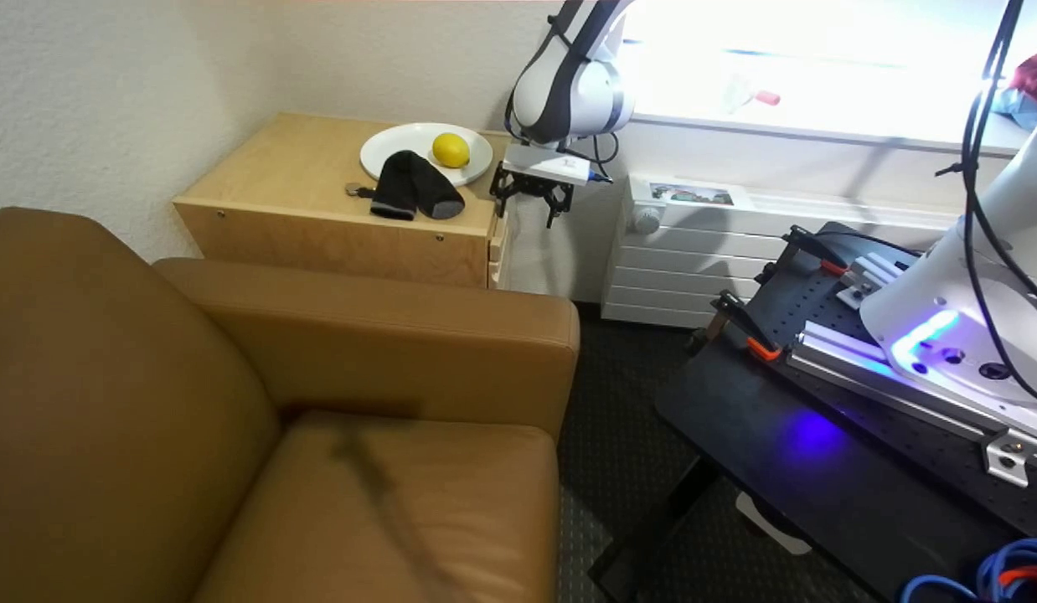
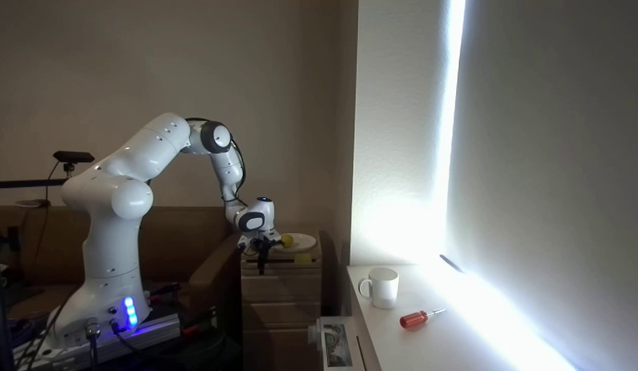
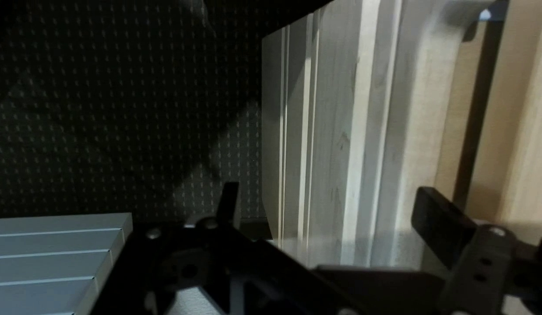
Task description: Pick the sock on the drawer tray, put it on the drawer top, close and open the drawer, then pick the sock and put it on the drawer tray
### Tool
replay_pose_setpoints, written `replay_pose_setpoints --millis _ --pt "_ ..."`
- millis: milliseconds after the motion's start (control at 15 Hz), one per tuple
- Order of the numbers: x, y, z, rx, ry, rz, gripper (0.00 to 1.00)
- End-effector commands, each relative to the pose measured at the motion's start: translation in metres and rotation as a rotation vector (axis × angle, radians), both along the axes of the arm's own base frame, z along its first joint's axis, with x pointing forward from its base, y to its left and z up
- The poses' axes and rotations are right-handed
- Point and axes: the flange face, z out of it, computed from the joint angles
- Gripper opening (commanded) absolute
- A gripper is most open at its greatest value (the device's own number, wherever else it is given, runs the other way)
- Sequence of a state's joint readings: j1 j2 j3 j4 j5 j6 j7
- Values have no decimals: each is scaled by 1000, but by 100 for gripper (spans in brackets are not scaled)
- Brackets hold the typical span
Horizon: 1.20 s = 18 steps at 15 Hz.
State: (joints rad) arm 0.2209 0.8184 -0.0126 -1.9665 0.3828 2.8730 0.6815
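Wrist view is showing the gripper (image 3: 329, 192) beside the drawer (image 3: 422, 144), 2 jaws spread and empty. Black sock (image 1: 414, 186) is lying on the drawer top (image 1: 284, 163), near the edge facing the leather couch (image 1: 317, 360). Presumed step, drawer actuation, should be running straight.

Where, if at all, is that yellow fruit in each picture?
In an exterior view: yellow fruit upper middle, on the white plate.
In an exterior view: yellow fruit below and left of centre.
Wrist view: not in it.
Shared landmark: wooden cabinet, under the plate in both exterior views, right side in wrist view.
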Motion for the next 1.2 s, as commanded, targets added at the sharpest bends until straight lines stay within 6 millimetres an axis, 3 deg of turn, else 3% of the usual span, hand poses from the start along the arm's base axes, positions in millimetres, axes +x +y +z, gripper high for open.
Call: replay_pose_setpoints --millis 0,133,667,933,1133 --pt "0 1 12 16 -25 -7 100" --pt "2 1 18 14 -46 -9 100" --pt "5 1 8 1 -31 -6 100" --pt "14 5 -13 -37 -18 -14 100" --pt "16 6 -15 -47 -8 -3 100"
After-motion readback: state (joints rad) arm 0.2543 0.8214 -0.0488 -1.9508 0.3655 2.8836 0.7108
